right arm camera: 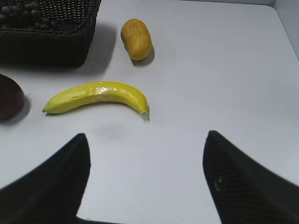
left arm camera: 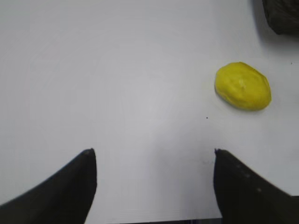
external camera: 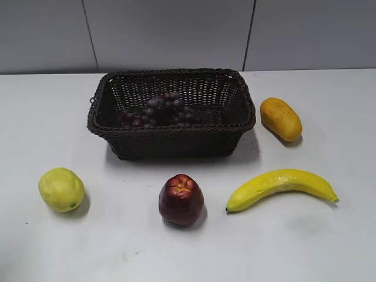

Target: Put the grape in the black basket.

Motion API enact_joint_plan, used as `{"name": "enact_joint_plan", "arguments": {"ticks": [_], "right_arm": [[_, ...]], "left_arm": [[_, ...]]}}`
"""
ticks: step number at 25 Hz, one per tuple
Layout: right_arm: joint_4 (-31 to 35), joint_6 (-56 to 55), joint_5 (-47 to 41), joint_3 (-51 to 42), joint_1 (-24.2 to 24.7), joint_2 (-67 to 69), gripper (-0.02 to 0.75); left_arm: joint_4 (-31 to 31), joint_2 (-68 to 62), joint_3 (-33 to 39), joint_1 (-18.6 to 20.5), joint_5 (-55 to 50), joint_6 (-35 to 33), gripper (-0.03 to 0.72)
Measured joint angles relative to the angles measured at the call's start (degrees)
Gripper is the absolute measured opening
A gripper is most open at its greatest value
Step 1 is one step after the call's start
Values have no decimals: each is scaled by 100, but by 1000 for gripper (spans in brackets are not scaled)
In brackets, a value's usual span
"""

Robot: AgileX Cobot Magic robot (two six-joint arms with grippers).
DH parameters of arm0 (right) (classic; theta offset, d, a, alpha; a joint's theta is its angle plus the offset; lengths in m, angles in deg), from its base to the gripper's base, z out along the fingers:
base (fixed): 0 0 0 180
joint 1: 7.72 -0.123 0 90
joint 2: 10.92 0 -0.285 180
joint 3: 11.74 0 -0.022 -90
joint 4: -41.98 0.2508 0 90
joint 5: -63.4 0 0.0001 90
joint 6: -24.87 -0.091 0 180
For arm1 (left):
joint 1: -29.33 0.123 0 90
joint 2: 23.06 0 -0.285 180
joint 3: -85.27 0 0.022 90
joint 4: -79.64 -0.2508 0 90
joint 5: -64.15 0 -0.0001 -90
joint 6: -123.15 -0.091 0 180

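The grape (external camera: 160,110), a long bunch of small dark purple-red grapes, lies inside the black basket (external camera: 176,133) at the table's back middle. Part of the bunch (right arm camera: 25,14) and the basket's wall (right arm camera: 46,44) show at the top left of the right wrist view. A corner of the basket (left arm camera: 282,16) shows at the top right of the left wrist view. My left gripper (left arm camera: 154,154) is open and empty over bare table. My right gripper (right arm camera: 145,137) is open and empty, in front of the banana. Neither gripper shows in the exterior view.
A yellow-green lemon-like fruit (external camera: 61,189) lies front left and also shows in the left wrist view (left arm camera: 243,86). A dark red apple (external camera: 181,200) sits front middle. A banana (external camera: 282,187) lies front right. An orange-yellow fruit (external camera: 281,118) lies right of the basket.
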Motion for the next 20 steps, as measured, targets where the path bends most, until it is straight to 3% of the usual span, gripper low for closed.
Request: {"name": "enact_joint_plan", "arguments": {"ticks": [13,20], "right_arm": [[0,0,0,0,0,0,572],[0,0,0,0,0,0,572]], "left_arm": [[-92,3765,2146,0,249,0,578],[-235,4577,3042,0,546,0,578]]}}
